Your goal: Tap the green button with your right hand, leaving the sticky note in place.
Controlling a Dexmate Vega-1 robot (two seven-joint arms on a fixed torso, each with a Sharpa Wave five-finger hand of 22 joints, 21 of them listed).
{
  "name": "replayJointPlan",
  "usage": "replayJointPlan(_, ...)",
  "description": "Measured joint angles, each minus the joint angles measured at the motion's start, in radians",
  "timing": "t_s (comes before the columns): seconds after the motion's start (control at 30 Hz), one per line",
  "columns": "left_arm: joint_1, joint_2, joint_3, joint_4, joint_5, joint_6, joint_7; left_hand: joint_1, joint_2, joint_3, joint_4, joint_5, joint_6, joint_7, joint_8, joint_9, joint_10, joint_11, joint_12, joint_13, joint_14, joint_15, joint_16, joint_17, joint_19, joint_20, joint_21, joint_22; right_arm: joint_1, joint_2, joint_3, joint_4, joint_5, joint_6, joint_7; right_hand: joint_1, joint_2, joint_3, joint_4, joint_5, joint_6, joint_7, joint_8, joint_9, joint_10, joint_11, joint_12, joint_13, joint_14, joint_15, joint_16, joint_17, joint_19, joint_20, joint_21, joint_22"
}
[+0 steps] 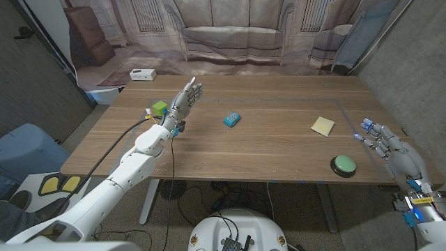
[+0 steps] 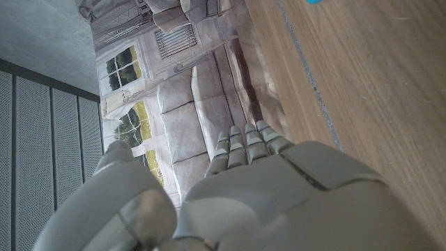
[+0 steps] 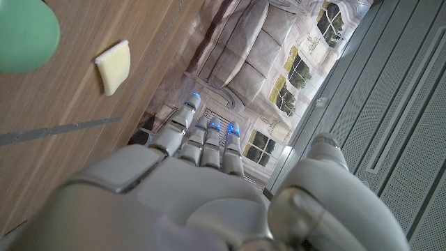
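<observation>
Fingers of the right hand (image 1: 391, 148) are spread and hold nothing, off the wooden table's (image 1: 279, 104) right edge. Near it, the round green button on a black base (image 1: 343, 164) sits by the front edge, the pale yellow square sticky note (image 1: 323, 125) behind it. The left hand (image 1: 182, 102) is likewise extended and empty, beside a small green block (image 1: 160, 107).

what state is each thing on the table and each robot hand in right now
green button: on the table near its front edge, untouched
sticky note: lying flat, apart from the button
blue object: lying mid-table, untouched
green block: on the table beside the left robot hand
white box: at the far left corner
left robot hand: open, holding nothing
right robot hand: open, off the button
</observation>
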Motion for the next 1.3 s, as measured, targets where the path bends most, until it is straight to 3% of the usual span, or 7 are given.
replayJointPlan(0.77, -0.017, 0.011, 0.001, -0.006, 0.012, 0.011, 0.002, 0.000, 0.000, -0.003, -0.003, 0.000, 0.000, 0.000, -0.005, 0.000, 0.000, 0.000, -0.004, 0.000, 0.000, 0.000, 0.000, 0.000, 0.002, 0.009, -0.008, 0.000, 0.017, 0.020, -0.007, -0.008, -0.127, -0.037, -0.054, 0.000, 0.000, 0.006, -0.005, 0.000, 0.029, -0.010, 0.000, 0.000, 0.015, -0.015, 0.000, 0.000, 0.024, -0.016, 0.000, -0.005, 0.023, -0.002, 0.000, 0.000)
replayJointPlan(1.3, -0.032, 0.013, 0.004, -0.003, 0.017, 0.022, -0.002, 0.000, 0.000, -0.003, -0.002, 0.000, 0.000, 0.000, -0.005, 0.000, 0.000, 0.000, -0.004, 0.000, 0.000, 0.000, 0.000, 0.000, 0.002, 0.009, -0.015, 0.000, 0.016, 0.055, 0.011, -0.036, -0.305, -0.074, -0.131, 0.000, 0.000, 0.002, -0.009, 0.004, 0.047, -0.025, 0.000, 0.000, 0.032, -0.032, 0.000, 0.000, 0.039, -0.025, 0.000, -0.005, 0.041, -0.005, 0.000, 0.000)
